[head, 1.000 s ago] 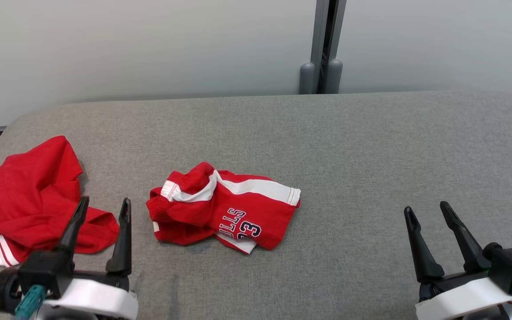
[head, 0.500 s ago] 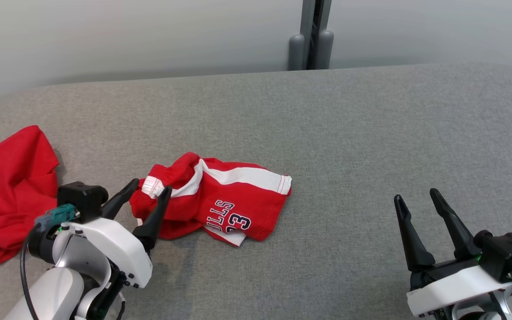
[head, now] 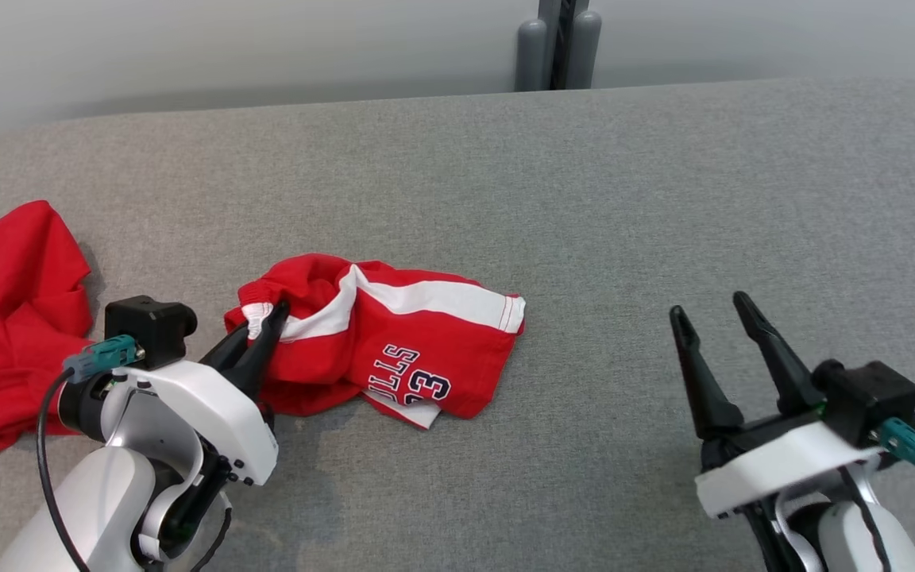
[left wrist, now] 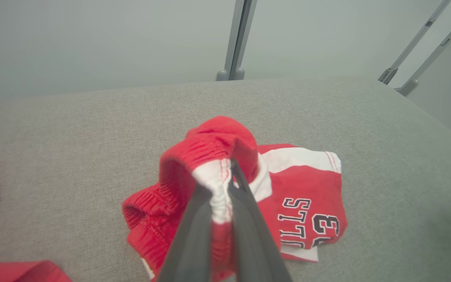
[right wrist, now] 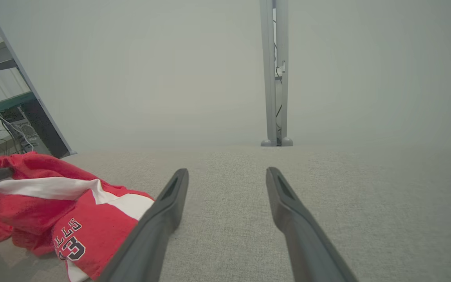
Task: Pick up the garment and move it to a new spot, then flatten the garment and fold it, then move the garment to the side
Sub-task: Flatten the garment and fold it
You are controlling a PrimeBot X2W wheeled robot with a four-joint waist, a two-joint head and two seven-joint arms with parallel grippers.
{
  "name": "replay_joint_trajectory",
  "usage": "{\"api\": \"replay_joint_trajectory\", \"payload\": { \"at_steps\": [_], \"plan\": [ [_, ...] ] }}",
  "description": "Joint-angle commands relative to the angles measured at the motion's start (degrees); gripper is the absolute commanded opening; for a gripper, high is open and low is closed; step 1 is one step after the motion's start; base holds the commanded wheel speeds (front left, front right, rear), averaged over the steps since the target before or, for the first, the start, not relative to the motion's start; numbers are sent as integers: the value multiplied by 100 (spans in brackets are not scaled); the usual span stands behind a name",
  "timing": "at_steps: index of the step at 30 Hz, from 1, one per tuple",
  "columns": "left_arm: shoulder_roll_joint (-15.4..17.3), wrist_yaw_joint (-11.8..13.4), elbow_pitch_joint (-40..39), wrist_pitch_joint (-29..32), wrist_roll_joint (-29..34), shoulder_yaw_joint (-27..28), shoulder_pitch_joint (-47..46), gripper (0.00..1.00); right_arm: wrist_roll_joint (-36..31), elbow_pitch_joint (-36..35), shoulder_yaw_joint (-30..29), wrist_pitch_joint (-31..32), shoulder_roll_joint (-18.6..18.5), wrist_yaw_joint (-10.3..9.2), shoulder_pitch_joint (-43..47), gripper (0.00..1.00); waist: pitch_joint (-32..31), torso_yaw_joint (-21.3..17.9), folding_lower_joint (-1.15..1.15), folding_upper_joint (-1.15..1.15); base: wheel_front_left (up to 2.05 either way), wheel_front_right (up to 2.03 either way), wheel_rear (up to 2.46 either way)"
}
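Note:
The garment (head: 394,345) is a crumpled pair of red shorts with white side stripes and dark lettering, lying left of centre on the grey padded table (head: 584,199). My left gripper (head: 265,318) is shut on the shorts' elastic waistband at their left end. In the left wrist view the white and red waistband fold (left wrist: 219,184) is pinched between the two dark fingers and bunches up above them. My right gripper (head: 712,314) hovers open over bare table at the lower right, well apart from the garment (right wrist: 73,219), nothing between its fingers.
A second red garment (head: 5,318) with white trim lies at the table's left edge, just beyond my left arm. A grey post (head: 554,44) stands behind the table against a pale wall. Metal shelving (right wrist: 6,113) stands off the left end.
My left gripper reached right to the shorts' waistband and closed on it. The head camera tilted, shifting the whole picture. The right gripper stayed open.

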Motion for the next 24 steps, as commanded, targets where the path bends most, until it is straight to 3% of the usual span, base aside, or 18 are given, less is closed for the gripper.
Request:
{"api": "replay_joint_trajectory", "payload": {
  "at_steps": [1, 9, 20, 21, 23, 24],
  "plan": [
    [-27, -41, -22, -24, 51, -38, -145, 0, 157, 248, 218, 140, -62, 0, -322, 100, 81, 101, 0, 0, 0, 0, 0],
    [-227, -143, 55, -56, 182, -248, -408, 0, 860, 1383, 1227, 408, -415, 0, -1372, 100, 327, 462, 0, 0, 0, 0, 0],
    [-551, -301, 329, -243, 292, -475, -761, 0, 1493, 2874, 2271, 234, -662, 0, -2451, 100, 679, 854, 0, 0, 0, 0, 0],
    [-567, -311, 350, -266, 305, -486, -778, 0, 1553, 2958, 2351, 200, -672, 0, -2514, 93, 689, 867, 0, 0, 0, 0, 0],
    [-585, -301, 371, -332, 324, -475, -806, 0, 1667, 3071, 2480, 146, -701, 0, -2601, 0, 706, 886, 0, 0, 0, 0, 0],
    [-587, -295, 373, -369, 340, -465, -818, 0, 1701, 3100, 2523, 102, -727, 0, -2649, 0, 712, 892, 0, 0, 0, 0, 0]
  ]
}}
